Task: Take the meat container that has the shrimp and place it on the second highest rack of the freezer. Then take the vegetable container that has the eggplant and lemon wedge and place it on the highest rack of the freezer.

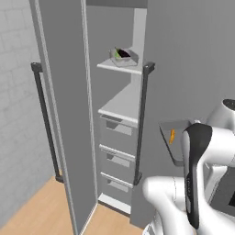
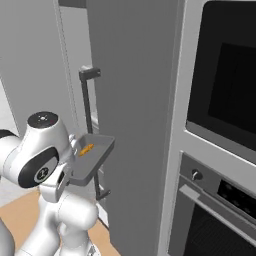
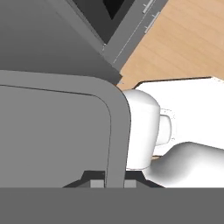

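Note:
My gripper (image 3: pixel 111 183) is shut on the rim of the meat container (image 2: pixel 98 156), a dark grey tray held level in the air in front of the closed grey panel right of the freezer (image 1: pixel 114 92). The orange shrimp (image 2: pixel 86 149) lies inside it; the tray (image 1: pixel 170 127) and shrimp (image 1: pixel 172 136) also show beside my arm. The freezer door (image 1: pixel 64 114) stands open. On the highest rack (image 1: pixel 110 67) sits the paler vegetable container (image 1: pixel 129 59) with the dark eggplant (image 1: pixel 124 51) and the green-yellow lemon wedge (image 1: pixel 118 55). The second highest rack (image 1: pixel 120 108) is bare.
Below the racks are three pale drawers (image 1: pixel 117 158). A dark bar handle (image 1: pixel 46 121) runs down the open door, another (image 1: pixel 142 124) down the neighbouring panel. A black-glass oven (image 2: pixel 225 75) and a second oven (image 2: pixel 215 215) stand at the right. The floor is wood (image 1: pixel 36 215).

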{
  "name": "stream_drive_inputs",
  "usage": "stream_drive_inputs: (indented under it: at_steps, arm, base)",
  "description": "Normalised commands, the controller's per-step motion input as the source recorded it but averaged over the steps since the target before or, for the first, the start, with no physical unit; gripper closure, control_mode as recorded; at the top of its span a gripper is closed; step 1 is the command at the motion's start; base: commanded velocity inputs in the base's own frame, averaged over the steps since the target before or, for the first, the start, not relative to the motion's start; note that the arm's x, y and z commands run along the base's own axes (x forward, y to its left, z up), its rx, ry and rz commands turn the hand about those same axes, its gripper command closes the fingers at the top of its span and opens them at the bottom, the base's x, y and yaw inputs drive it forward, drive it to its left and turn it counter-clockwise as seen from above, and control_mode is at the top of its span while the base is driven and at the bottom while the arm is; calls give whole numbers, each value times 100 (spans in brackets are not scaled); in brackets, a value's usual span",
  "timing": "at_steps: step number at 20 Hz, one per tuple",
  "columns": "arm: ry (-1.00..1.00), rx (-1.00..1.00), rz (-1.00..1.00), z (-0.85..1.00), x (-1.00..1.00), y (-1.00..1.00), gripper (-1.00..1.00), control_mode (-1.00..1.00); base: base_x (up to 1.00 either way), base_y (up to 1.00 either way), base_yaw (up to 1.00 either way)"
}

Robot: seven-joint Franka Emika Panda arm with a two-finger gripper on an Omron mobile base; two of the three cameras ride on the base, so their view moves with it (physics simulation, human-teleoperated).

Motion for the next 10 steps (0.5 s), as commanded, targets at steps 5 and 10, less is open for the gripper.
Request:
stream_drive_inputs:
  at_steps: [5,10]
  arm:
    - [0,0,0,0,0,0,100,100]
    - [0,0,0,0,0,0,100,100]
  base:
    - [55,30,-7]
    - [38,37,-14]
